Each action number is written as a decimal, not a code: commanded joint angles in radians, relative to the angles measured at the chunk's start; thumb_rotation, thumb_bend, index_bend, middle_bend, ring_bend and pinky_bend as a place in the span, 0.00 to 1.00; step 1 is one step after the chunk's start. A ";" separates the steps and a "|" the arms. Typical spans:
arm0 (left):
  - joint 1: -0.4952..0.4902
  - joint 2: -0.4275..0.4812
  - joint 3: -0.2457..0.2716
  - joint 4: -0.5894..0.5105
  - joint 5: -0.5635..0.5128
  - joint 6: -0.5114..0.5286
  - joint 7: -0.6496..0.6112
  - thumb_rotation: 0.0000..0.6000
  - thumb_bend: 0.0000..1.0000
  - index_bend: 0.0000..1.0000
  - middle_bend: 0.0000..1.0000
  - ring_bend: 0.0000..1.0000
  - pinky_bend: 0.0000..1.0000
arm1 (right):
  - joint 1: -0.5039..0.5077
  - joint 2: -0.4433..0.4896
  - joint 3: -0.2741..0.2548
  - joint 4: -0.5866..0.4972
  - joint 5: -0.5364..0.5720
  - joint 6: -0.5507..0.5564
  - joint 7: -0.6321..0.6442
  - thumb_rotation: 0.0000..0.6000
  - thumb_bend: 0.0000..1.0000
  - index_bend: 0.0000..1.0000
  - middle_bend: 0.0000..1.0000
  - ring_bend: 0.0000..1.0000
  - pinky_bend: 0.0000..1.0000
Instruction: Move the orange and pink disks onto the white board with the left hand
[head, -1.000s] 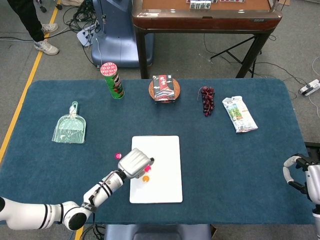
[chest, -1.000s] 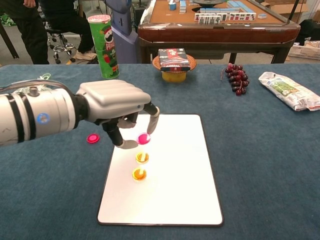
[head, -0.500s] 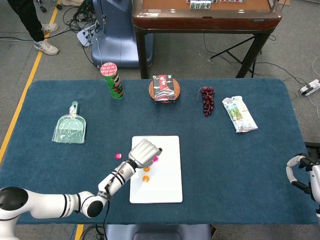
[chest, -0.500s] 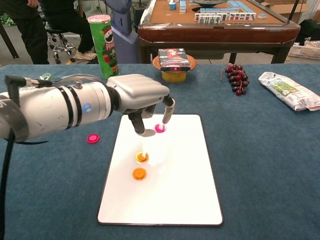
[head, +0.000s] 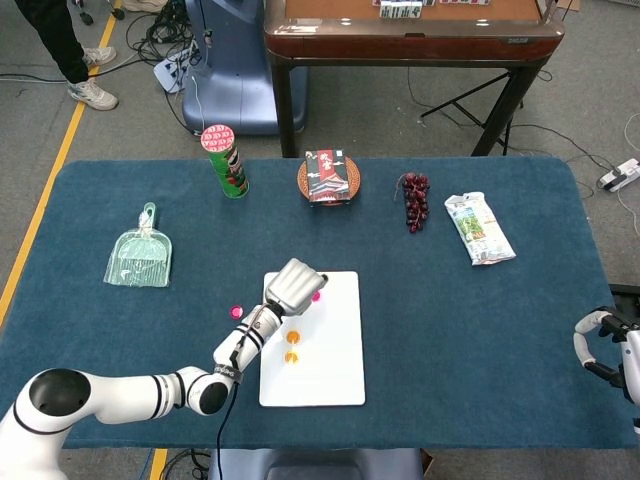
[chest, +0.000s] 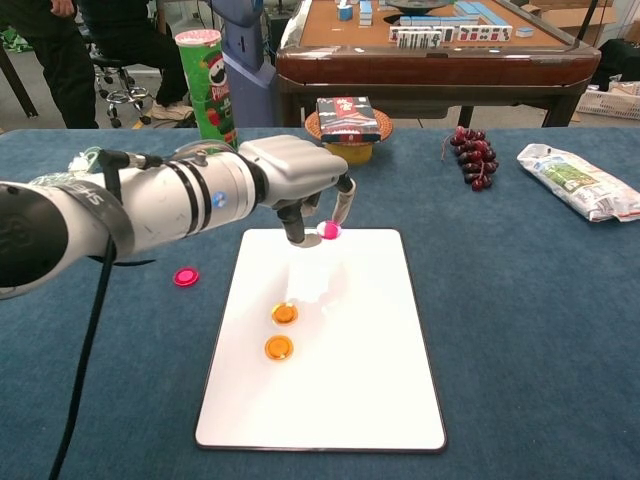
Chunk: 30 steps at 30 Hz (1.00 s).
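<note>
Mid-frame, the glossy white left hand pinches a small translucent pink disk between its fingers, over the smooth white board's top edge. Two round orange disks lie flat on it (another pink disk waits on the blue felt table, left).

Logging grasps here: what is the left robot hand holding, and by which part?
The left robot hand pinches a pink disk by its edges between fingertips.
</note>
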 joint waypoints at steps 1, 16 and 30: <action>-0.007 -0.012 0.007 0.019 -0.013 0.008 0.013 1.00 0.36 0.37 1.00 1.00 1.00 | 0.000 0.000 0.001 0.000 0.000 0.000 0.000 1.00 0.39 0.57 0.49 0.54 0.56; 0.065 0.097 0.120 -0.150 -0.047 0.076 0.061 1.00 0.34 0.38 1.00 1.00 1.00 | 0.004 -0.006 -0.003 -0.003 -0.005 -0.007 -0.018 1.00 0.39 0.57 0.49 0.54 0.56; 0.172 0.208 0.193 -0.234 0.000 0.133 -0.019 1.00 0.34 0.43 1.00 1.00 1.00 | 0.017 -0.019 -0.015 -0.014 -0.021 -0.029 -0.063 1.00 0.39 0.57 0.49 0.54 0.56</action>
